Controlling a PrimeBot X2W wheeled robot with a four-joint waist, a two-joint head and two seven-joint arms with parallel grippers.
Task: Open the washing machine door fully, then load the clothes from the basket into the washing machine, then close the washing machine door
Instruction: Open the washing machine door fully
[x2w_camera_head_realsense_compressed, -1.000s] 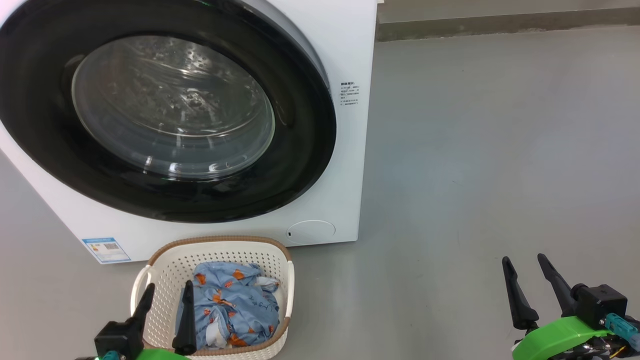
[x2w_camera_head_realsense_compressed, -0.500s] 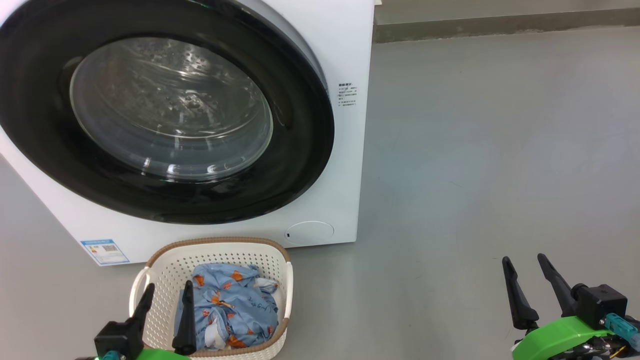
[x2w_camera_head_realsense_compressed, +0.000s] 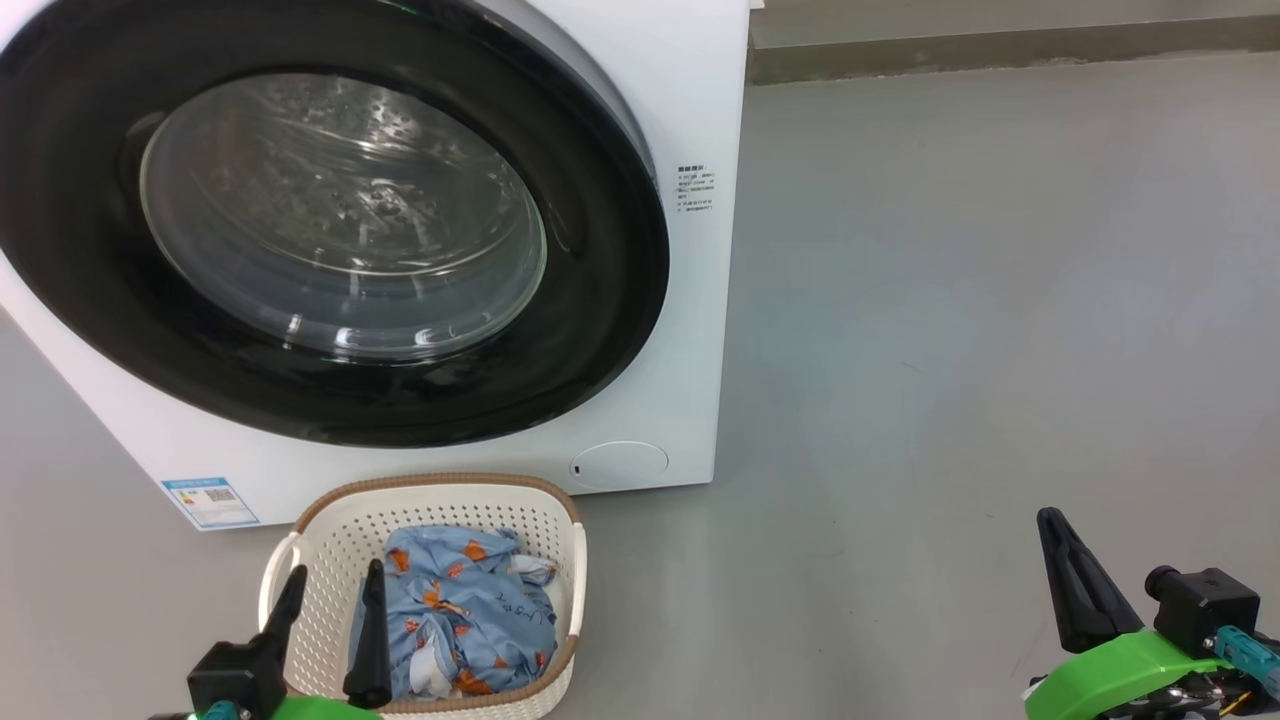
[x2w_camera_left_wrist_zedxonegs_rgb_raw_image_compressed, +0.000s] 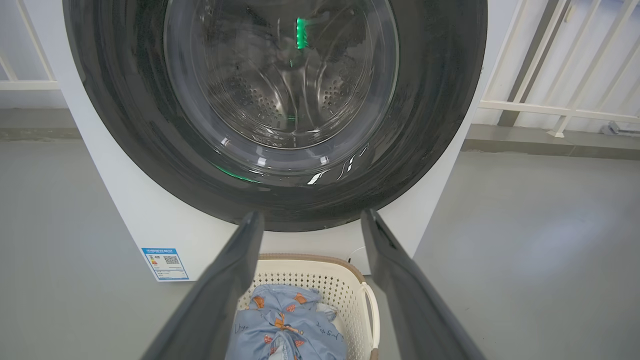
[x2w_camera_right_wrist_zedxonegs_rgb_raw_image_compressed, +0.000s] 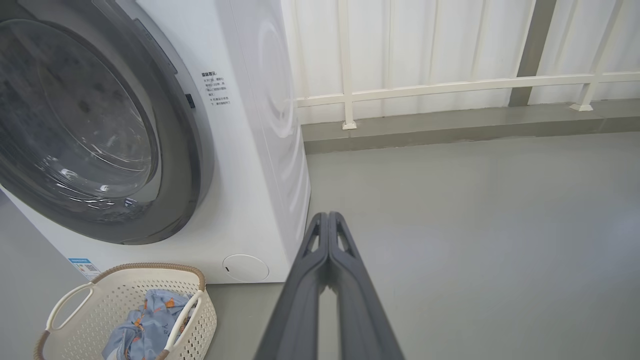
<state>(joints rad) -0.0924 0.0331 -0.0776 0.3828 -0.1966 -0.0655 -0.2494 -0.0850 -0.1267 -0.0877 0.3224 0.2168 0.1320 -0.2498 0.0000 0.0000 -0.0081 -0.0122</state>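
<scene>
The washing machine (x2w_camera_head_realsense_compressed: 700, 90) is standing on the grey floor (x2w_camera_head_realsense_compressed: 950, 300), and the washing machine door (x2w_camera_head_realsense_compressed: 610, 260) is sitting shut against its front, the glossy black ring framing the bulging glass window. Through the glass, in the left wrist view, the perforated steel drum is showing along with a green reflection.

The basket (x2w_camera_head_realsense_compressed: 440, 483) is resting on the floor just in front of the washing machine, below the lower edge of the door, between the blue energy sticker (x2w_camera_head_realsense_compressed: 212, 502) and the round flap (x2w_camera_head_realsense_compressed: 620, 465) low on the machine's front. The clothes (x2w_camera_head_realsense_compressed: 465, 600) are lying bunched inside the basket, light blue with small orange figures and a little white.

The left claw (x2w_camera_head_realsense_compressed: 337, 570) is hovering over the near side of the basket, in front of the washing machine, with its two dark fingers spread wide and gripping nothing; they are pointing toward the door.

The right claw (x2w_camera_head_realsense_compressed: 1048, 520) is hanging over bare floor well off to the right of the washing machine, with its fingers pressed together and nothing between them. In the right wrist view a white railing (x2w_camera_right_wrist_zedxonegs_rgb_raw_image_compressed: 450, 85) is running along the wall behind the machine's right side.
</scene>
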